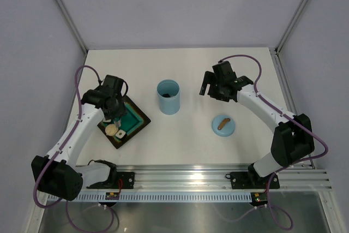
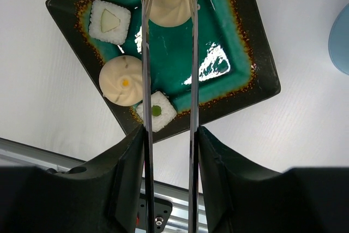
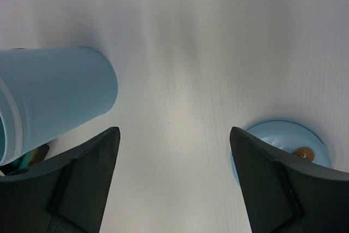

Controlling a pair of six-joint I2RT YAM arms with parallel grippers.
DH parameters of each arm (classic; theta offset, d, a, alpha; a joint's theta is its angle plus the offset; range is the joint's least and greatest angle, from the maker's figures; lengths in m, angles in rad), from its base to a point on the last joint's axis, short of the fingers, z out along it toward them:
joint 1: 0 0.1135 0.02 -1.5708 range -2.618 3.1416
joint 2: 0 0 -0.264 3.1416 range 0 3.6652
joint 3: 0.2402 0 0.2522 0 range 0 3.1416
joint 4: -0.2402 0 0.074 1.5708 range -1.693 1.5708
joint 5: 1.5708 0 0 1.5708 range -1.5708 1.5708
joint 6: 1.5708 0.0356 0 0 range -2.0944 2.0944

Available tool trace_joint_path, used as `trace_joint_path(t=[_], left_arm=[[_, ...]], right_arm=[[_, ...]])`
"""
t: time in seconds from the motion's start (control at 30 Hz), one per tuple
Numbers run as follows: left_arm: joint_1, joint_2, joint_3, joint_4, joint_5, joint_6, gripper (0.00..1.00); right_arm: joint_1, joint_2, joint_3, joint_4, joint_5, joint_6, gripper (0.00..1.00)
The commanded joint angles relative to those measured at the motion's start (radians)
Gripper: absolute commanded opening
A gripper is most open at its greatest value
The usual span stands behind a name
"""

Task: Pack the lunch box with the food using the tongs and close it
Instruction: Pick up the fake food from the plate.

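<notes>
Left gripper [image 2: 169, 156] clasps the tongs [image 2: 146, 53] above two dumplings [image 2: 122, 80] and two rice squares [image 2: 110, 22]; right gripper [image 3: 173, 151] gapes wide.

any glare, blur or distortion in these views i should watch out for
Left wrist: white glare patches on the teal glaze of the tray, while the tongs stay sharp. Right wrist: the right gripper is dark and soft-edged close to the lens, and the lunch box appears slanted in the frame. Top external: even light on the table, with only faint shadows.

No text, label, brand or number is legible in any view
</notes>
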Motion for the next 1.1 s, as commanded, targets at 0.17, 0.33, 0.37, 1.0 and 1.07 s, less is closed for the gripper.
trace_joint_path(t=[0.17, 0.33, 0.37, 1.0, 1.07], left_arm=[[0.007, -0.016, -0.011, 0.035, 0.011, 0.001, 0.18], [0.005, -0.028, 0.012, 0.015, 0.011, -0.001, 0.00], [0.007, -0.039, 0.026, 0.010, 0.011, -0.002, 0.00], [-0.162, -0.109, 0.382, 0.076, 0.289, 0.085, 0.00], [-0.188, -0.099, 0.382, 0.121, 0.329, 0.084, 0.00]], right_arm=[[0.006, -0.026, 0.012, 0.027, -0.004, -0.005, 0.90], [0.008, -0.028, 0.009, 0.029, -0.005, -0.002, 0.90], [0.008, -0.028, 0.009, 0.030, -0.004, -0.002, 0.90], [0.006, -0.029, 0.032, 0.013, 0.026, -0.006, 0.90], [0.008, -0.029, 0.026, 0.016, 0.024, -0.003, 0.90]])
